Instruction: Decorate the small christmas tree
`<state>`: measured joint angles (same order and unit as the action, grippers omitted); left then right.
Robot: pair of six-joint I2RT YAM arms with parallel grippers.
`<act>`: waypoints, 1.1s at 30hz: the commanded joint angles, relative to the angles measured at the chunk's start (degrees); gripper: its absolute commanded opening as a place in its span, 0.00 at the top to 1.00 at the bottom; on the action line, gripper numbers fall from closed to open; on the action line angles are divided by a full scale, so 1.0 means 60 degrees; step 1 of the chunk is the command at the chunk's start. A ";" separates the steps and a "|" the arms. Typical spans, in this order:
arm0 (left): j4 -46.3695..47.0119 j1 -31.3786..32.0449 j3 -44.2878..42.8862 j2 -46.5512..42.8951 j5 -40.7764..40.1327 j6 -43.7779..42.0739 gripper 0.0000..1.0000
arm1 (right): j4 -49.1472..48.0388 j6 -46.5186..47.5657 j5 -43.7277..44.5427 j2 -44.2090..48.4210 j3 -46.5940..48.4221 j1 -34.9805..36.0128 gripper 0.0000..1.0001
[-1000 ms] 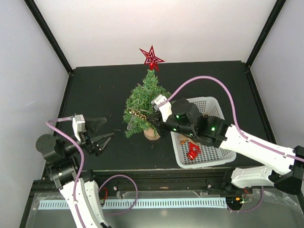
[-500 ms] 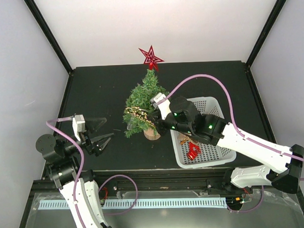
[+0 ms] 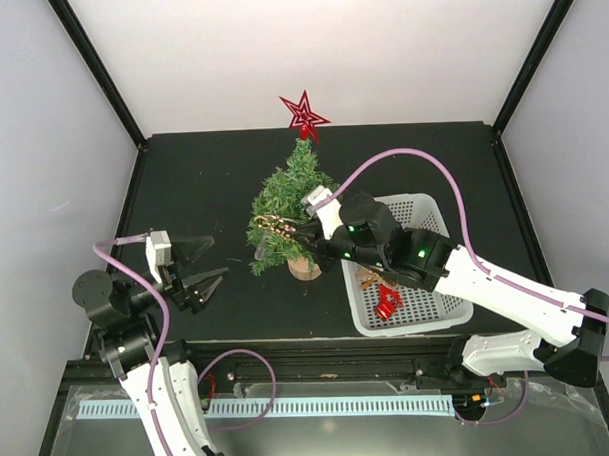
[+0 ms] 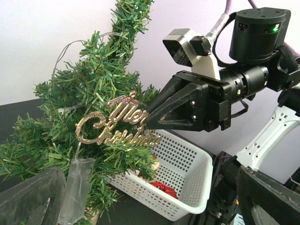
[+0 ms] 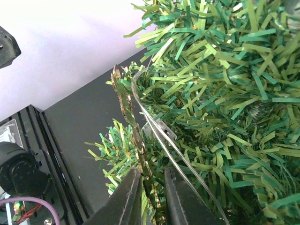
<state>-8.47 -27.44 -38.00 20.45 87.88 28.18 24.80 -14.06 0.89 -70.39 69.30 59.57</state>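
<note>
One gold sign (image 4: 117, 124) has been nudged into the tree (image 3: 288, 194), on the desk (image 3: 212, 171) at the basket's (image 3: 429, 209) 9 o'clock; hanging seems nearly done. It is flanked narrowly by the right fingers (image 5: 124, 201), though a grip cannot be told; the left fingers (image 4: 28, 197) are spread wide.

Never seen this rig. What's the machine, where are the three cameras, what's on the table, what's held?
It is two white robot arms bolted at the near edge of a black table, each ending in a two-finger gripper. The wide picture comes from a fixed camera above and behind them. The other two come from cameras on each wrist. On the table stand a small dark-green artificial christmas tree with a red star at its top, and a white perforated plastic basket holding a red ornament. The right gripper pinches a gold glitter "Merry Christmas" sign at the branches. The left gripper is open and empty.
</note>
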 commanded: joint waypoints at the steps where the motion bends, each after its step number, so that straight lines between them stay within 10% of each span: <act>1: 0.0278 -0.0136 0.0063 -0.0161 0.0163 0.0093 0.01 | -0.0136 0.0091 -0.0105 0.0086 -0.0032 -0.0056 0.86; 5: 0.0316 -0.0143 0.0092 -0.0170 0.0150 0.0094 0.01 | -0.0116 0.0163 0.0017 0.0152 -0.0014 -0.0056 0.99; 33: 0.0370 -0.0173 0.0107 -0.0128 0.0182 0.0137 0.01 | 0.0816 0.0943 0.0223 -0.0562 0.1213 -0.0034 0.99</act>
<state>-7.57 -27.81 -37.36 20.18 87.92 28.32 28.49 -9.78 1.34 -72.44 74.76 59.57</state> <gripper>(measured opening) 0.990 0.010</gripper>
